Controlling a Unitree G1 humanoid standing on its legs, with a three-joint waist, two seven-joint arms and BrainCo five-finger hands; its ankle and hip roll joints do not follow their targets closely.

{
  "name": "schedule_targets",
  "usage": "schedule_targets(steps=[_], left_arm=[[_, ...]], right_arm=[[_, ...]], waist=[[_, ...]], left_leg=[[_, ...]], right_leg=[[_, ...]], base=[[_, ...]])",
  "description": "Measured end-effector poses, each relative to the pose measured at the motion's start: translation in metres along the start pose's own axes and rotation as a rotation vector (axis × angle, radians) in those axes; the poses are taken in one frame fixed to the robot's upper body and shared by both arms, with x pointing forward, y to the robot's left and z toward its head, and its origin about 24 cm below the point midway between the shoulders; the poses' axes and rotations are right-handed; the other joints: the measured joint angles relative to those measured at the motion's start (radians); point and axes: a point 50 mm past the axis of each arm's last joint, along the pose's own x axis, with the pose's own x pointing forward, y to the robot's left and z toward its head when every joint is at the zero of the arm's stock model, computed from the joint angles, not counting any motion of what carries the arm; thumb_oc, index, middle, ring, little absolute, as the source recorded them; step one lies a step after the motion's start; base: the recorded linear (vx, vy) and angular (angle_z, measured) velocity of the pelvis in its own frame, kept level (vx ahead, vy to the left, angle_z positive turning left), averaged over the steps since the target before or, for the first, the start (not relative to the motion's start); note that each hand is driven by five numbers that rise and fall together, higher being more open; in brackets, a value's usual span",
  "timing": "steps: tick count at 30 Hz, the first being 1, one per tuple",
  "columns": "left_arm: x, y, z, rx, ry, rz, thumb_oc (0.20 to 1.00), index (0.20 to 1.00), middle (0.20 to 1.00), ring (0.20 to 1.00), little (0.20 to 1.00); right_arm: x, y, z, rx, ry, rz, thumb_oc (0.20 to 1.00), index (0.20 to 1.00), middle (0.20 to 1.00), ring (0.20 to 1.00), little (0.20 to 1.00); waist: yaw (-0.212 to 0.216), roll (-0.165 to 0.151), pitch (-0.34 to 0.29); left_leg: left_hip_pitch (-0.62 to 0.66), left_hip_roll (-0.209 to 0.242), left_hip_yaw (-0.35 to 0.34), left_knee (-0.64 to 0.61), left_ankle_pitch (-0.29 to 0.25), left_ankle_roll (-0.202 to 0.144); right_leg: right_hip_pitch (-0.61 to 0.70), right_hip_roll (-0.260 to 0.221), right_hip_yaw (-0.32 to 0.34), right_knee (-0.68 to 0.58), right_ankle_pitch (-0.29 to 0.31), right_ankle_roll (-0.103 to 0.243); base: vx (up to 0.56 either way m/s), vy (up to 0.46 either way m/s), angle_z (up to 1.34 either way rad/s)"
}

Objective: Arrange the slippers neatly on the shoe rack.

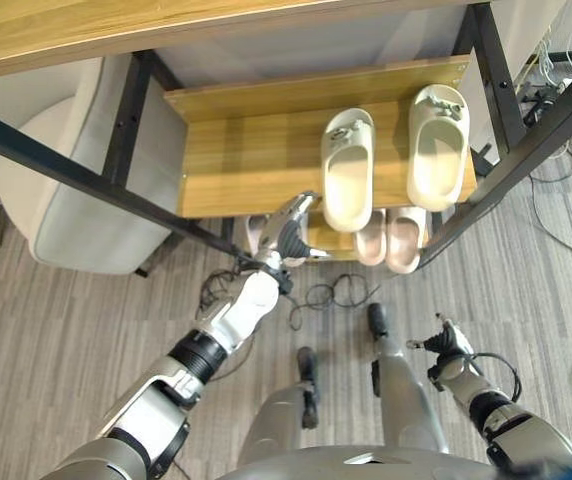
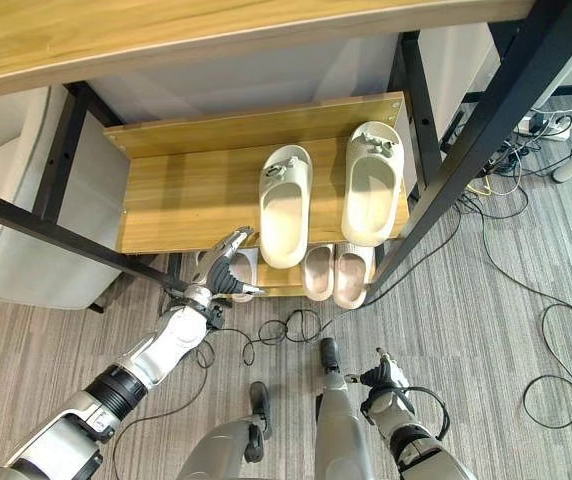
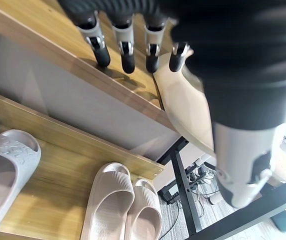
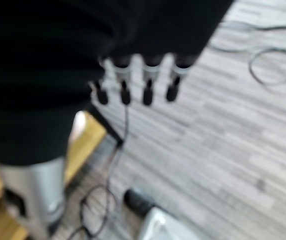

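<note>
A pale grey upholstered armchair (image 1: pixel 61 190) stands left of the rack, on grey wood-grain plank flooring (image 1: pixel 46 340) (loose cables at right).

2 head views looking down on shoe rack (image 1: pixel 266 150), shared scene, wrist views close along each hand

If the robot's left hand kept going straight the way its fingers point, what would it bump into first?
Probably the nearer cream slipper on the rack's upper shelf: the left hand, fingers straight, points up along the shelf's front edge toward that slipper's heel. Depth is uncertain.
</note>
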Motion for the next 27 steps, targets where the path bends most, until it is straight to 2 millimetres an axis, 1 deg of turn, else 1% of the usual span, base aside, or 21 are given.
schedule_targets(steps=[2,6,10,14,24,27], left_arm=[[0.001,-0.006,0.001,-0.015,0.01,0.01,1.0,1.0,1.0,1.0,1.0],[0.001,-0.008,0.0,-0.015,0.022,0.017,1.0,1.0,1.0,1.0,1.0],[0.002,-0.008,0.0,-0.006,0.026,0.039,1.0,1.0,1.0,1.0,1.0],[0.005,-0.008,0.002,0.003,0.029,0.051,1.0,1.0,1.0,1.0,1.0],[0.01,-0.01,0.009,-0.012,0.016,0.063,1.0,1.0,1.0,1.0,1.0],[0.01,-0.009,0.011,-0.015,0.009,0.064,1.0,1.0,1.0,1.0,1.0]], right_arm=[[0.001,-0.002,-0.001,-0.004,0.002,-0.01,1.0,1.0,1.0,1.0,1.0],[0.001,-0.004,-0.004,-0.009,0.009,-0.02,1.0,1.0,1.0,1.0,1.0],[0.001,-0.004,-0.005,-0.012,0.013,-0.028,1.0,1.0,1.0,1.0,1.0],[0.0,-0.004,-0.007,-0.015,0.018,-0.029,1.0,1.0,1.0,1.0,1.0],[-0.001,-0.002,-0.011,-0.021,0.033,-0.03,1.0,1.0,1.0,1.0,1.0],[-0.001,-0.002,-0.011,-0.02,0.033,-0.034,1.0,1.0,1.0,1.0,1.0]], waist=[[0.001,0.008,-0.006],[-0.001,0.014,-0.01],[-0.001,0.012,-0.012],[-0.008,0.011,-0.012],[-0.011,0.002,-0.018],[-0.014,-0.005,-0.024]], left_leg=[[0.0,-0.002,0.002,0.0,-0.001,0.001],[0.0,-0.004,0.007,0.0,-0.002,0.003],[-0.004,-0.009,0.025,-0.001,-0.002,0.004],[-0.005,-0.014,0.033,0.001,-0.005,0.009],[-0.006,-0.014,0.033,0.01,-0.013,0.014],[-0.01,-0.014,0.032,0.019,-0.018,0.015]], right_leg=[[0.0,-0.002,0.002,0.0,0.0,0.0],[-0.005,-0.003,0.007,0.004,-0.001,0.002],[-0.025,-0.006,0.022,0.012,-0.006,0.009],[-0.029,-0.014,0.023,0.013,-0.006,0.018],[-0.029,-0.014,0.022,0.023,-0.002,0.024],[-0.028,-0.015,0.022,0.025,-0.002,0.023]], base=[[0.0,0.0,0.0],[0.0,-0.005,-0.02],[0.0,-0.022,-0.09],[0.0,-0.025,-0.06],[0.0,-0.003,0.0],[0.0,0.0,0.0]])
